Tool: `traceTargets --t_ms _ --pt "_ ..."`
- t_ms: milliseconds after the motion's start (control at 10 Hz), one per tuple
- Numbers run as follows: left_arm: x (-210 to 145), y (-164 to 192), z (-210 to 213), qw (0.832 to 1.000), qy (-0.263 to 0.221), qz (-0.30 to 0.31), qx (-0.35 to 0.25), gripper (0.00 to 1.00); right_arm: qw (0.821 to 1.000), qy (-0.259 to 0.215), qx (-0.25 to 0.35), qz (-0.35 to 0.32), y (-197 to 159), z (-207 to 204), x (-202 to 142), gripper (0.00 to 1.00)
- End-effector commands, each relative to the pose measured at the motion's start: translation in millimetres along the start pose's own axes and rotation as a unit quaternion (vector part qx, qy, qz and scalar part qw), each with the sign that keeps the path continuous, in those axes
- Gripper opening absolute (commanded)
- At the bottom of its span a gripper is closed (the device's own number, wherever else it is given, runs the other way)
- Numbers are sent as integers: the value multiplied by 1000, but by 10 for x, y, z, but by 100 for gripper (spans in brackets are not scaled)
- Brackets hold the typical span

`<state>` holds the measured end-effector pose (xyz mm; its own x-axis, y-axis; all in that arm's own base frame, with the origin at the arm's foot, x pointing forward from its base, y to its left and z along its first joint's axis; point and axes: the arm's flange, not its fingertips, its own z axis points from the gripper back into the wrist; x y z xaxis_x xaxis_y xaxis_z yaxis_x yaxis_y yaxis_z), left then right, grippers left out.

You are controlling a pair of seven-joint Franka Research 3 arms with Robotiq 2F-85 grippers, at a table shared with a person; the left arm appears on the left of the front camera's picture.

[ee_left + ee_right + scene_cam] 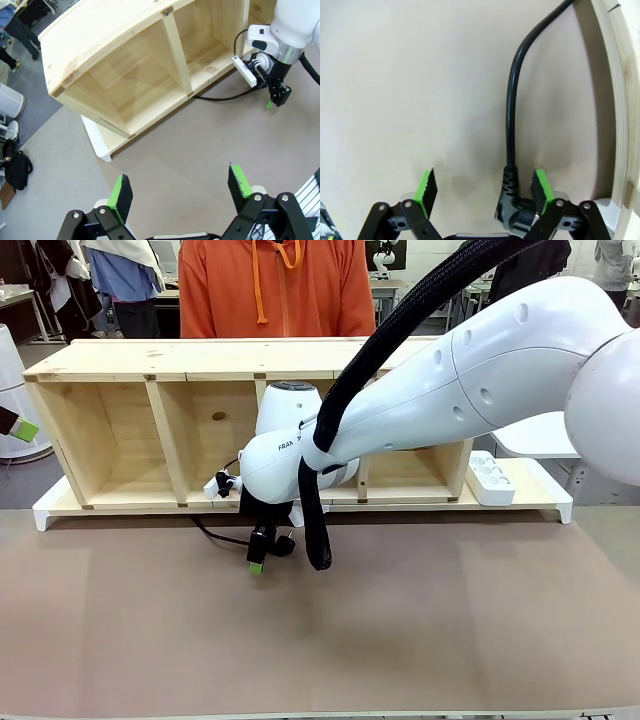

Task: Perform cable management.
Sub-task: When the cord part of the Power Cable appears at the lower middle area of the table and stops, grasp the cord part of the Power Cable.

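While the left gripper (177, 180) hangs wide open and empty over the table (200, 135), the right gripper (484, 174) sits low over the table at the shelf's (150, 360) six o'clock. Its jaws stand well apart around the cable's (510, 115) plug (512, 200). The plug lies unclamped just beside the three-o'clock pad (541, 185). The cable runs off toward twelve, then one o'clock, to the shelf's base.

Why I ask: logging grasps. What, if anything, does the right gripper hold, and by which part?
Nothing yet: the right gripper stands open around the plug end of the cable, which sits beside one pad, not clamped.
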<state>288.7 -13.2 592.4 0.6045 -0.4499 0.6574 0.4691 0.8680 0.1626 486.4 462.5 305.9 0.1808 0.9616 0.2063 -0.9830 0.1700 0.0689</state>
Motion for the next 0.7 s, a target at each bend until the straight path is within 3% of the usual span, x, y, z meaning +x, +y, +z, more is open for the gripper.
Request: traceTargets --t_ms 0,300,600 --pt "1 9 3 1000 -1 2 2 100 1000 19 -6 9 -50 21 5 81" --pt "1 9 3 1000 -1 2 2 100 1000 22 -5 7 -57 13 1 56" --pt "1 9 3 1000 -1 2 2 100 1000 27 -8 6 -78 11 14 22"
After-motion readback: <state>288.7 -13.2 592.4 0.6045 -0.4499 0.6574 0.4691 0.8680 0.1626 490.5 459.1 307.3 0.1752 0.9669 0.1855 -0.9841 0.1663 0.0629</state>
